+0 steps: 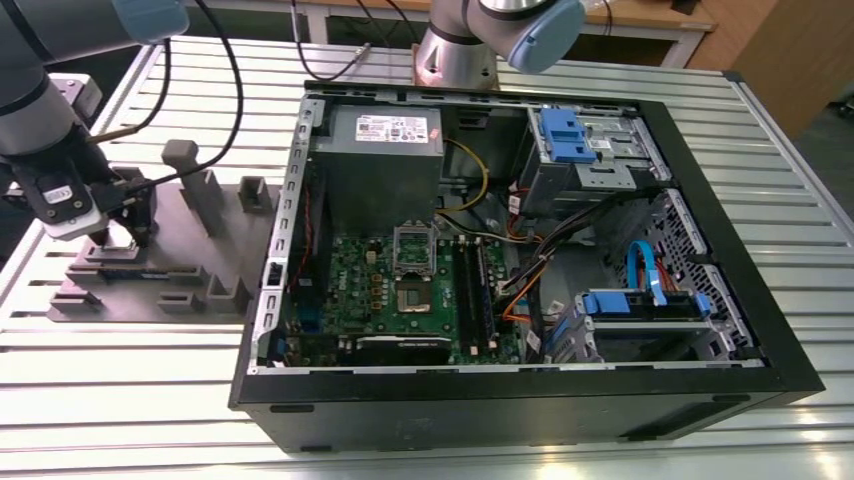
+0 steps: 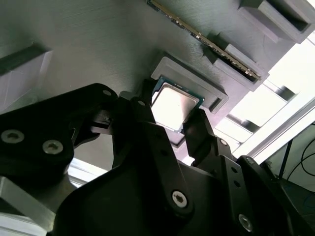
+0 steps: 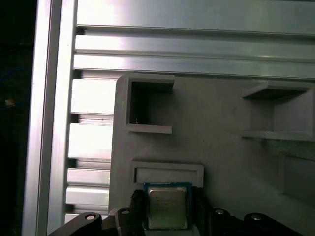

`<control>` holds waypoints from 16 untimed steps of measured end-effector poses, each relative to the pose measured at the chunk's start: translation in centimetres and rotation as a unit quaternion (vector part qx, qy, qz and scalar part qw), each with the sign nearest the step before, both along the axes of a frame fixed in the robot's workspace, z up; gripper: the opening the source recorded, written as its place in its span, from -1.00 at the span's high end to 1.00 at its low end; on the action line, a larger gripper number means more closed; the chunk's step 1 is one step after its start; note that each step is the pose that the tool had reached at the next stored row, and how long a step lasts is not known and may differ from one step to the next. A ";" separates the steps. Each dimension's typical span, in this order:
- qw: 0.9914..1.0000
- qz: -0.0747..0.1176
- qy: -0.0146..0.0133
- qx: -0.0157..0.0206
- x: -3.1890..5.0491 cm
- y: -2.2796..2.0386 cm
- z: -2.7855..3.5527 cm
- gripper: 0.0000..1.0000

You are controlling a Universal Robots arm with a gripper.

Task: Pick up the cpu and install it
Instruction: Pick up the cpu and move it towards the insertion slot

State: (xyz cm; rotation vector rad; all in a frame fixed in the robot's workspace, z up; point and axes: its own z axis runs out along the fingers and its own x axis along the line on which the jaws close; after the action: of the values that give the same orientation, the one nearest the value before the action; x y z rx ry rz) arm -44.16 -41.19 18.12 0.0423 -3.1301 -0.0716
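Ribbed aluminium table (image 1: 134, 350), wide and slatted. On it lies an open black metal computer case (image 1: 534, 405) and, to the exterior view's left, a grey plastic parts fixture (image 1: 200, 285). The black two-finger gripper (image 1: 123, 238) is down on the fixture. Its fingers (image 2: 142, 105) are clamped against opposite edges of the cpu (image 2: 172, 105), a small square silvery-topped chip seated in a raised grey nest (image 2: 206, 88).

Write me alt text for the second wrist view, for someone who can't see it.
A black claw brackets the cpu, a small silvery square chip lying in a recessed seat on a grey holder block. Beyond it, a memory stick stands on edge in a slot of the same block.
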 end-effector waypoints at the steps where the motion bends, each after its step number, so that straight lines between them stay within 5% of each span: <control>1: 1.000 0.000 0.000 0.000 -0.01 0.00 0.03 -0.05; 16: 1.000 0.005 0.000 0.000 -0.17 0.00 0.08 -0.05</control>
State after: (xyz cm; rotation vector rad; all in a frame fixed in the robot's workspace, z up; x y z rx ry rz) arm -44.33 -41.19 18.20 0.0575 -3.1295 -0.0719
